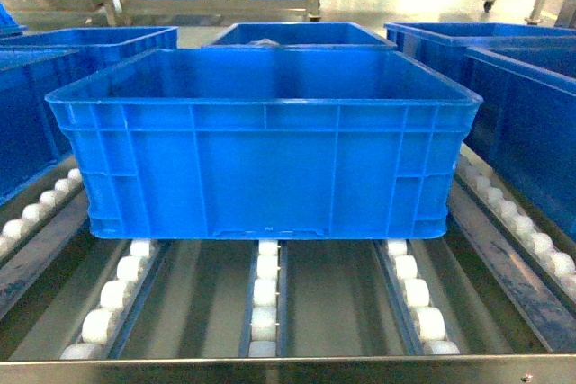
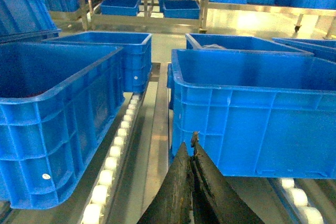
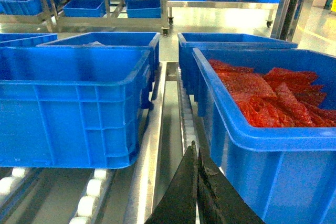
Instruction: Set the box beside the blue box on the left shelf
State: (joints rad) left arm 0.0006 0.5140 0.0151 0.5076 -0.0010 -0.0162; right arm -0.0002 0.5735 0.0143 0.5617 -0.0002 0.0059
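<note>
Now both claws, left gripper [image 2: 193, 153] and right gripper [image 3: 196, 163], are closed on nothing, clear of the box [image 1: 265, 146]. It sits on the shelf [image 1: 267, 290] rollers between neighbouring crates [image 2: 58, 114]; placement looks done.

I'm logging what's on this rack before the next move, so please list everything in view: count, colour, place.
box: one, bright blue, centre roller lane, apparently empty.
neighbouring crates: blue; one in the left lane, one in the right lane holding red bagged items; more behind.
left shelf: grey metal, steel front rail.
rollers: many, white, in lanes under the box.
background racks: metal, carrying blue crates, across the aisle.
left gripper: black, shut, before the box's left corner.
right gripper: black, shut, between box and right crate.
</note>
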